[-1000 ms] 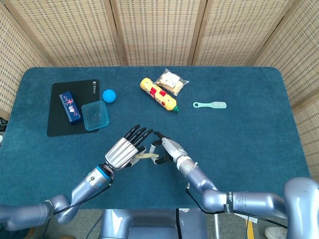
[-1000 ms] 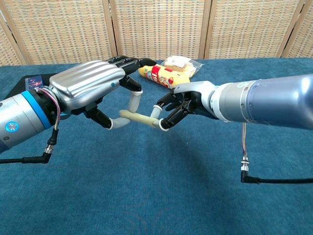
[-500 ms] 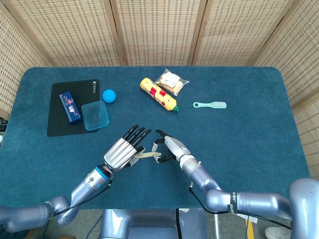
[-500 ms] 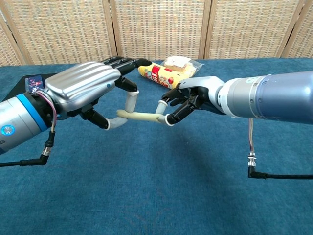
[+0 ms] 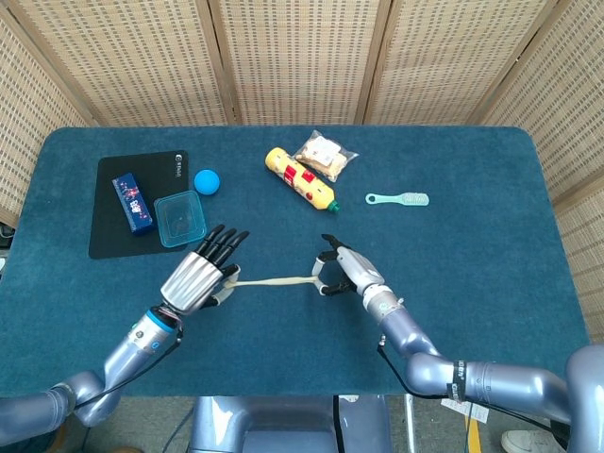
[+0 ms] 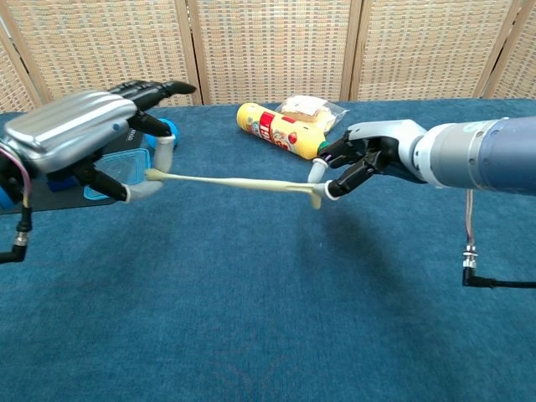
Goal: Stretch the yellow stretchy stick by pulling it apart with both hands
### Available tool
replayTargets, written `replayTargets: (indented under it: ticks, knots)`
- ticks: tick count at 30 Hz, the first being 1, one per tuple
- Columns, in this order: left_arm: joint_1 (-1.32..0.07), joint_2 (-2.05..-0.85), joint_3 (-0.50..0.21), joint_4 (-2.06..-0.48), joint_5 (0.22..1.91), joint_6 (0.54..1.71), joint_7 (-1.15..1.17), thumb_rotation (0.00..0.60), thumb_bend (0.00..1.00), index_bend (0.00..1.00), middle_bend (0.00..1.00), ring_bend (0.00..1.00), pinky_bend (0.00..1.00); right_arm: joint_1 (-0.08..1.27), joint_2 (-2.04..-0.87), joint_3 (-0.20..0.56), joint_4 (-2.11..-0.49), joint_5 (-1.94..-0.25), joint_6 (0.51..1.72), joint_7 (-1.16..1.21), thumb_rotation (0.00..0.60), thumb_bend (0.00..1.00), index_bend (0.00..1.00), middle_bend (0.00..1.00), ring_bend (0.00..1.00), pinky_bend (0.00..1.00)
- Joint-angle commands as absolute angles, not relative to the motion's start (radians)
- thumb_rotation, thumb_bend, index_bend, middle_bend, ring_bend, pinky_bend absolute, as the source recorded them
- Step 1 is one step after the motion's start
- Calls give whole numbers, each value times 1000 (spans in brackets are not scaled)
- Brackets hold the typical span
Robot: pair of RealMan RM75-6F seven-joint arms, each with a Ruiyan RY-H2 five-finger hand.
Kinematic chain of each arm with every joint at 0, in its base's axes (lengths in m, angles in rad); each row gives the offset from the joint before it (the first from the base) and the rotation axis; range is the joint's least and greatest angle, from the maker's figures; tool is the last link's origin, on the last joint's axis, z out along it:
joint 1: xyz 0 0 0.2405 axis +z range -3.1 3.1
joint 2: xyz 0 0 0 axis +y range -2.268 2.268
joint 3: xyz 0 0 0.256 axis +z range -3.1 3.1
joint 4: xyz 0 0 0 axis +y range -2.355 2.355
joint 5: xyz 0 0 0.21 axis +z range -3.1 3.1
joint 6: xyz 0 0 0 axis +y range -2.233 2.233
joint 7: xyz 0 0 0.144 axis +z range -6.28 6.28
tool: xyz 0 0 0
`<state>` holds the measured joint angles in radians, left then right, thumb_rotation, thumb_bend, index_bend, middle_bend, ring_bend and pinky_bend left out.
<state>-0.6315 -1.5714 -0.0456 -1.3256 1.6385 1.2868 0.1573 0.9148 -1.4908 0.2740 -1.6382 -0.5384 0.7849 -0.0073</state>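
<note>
- The left hand (image 5: 193,276) pinches one end of the yellow stretchy stick (image 5: 274,281) between thumb and a finger, other fingers spread
- The right hand (image 5: 345,271) pinches the other end, at 3 o'clock from the left hand
- The stick hangs thin and taut between them above the counter (image 5: 472,255)
- A yellow bottle (image 5: 300,178) lies at 12 o'clock from the stick

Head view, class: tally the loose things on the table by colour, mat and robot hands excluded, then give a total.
Yellow: 2, stretchy stick, bottle
Blue: 3, ball, box, container
Green: 1, brush
Clear: 1, snack bag
Total: 7
</note>
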Motion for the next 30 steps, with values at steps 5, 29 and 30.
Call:
replayTargets:
  ticks: [5, 29, 30]
  knots:
    - [-613, -1535, -40, -1310, 1651, 1316, 119, 600, 646, 884, 0, 0, 0, 896, -1467, 272, -1630, -551, 784, 2, 600, 553, 780, 34, 0, 0]
    - [-514, -1346, -40, -1205, 1625, 1413, 29, 600, 647, 886, 0, 0, 0, 813, -1331, 287, -1612, -580, 791, 43, 600, 553, 781, 34, 0, 0]
    - [-509, -1337, -43, -1200, 1619, 1415, 20, 600, 647, 886, 0, 0, 0, 808, -1324, 287, -1614, -584, 790, 47, 600, 553, 781, 34, 0, 0]
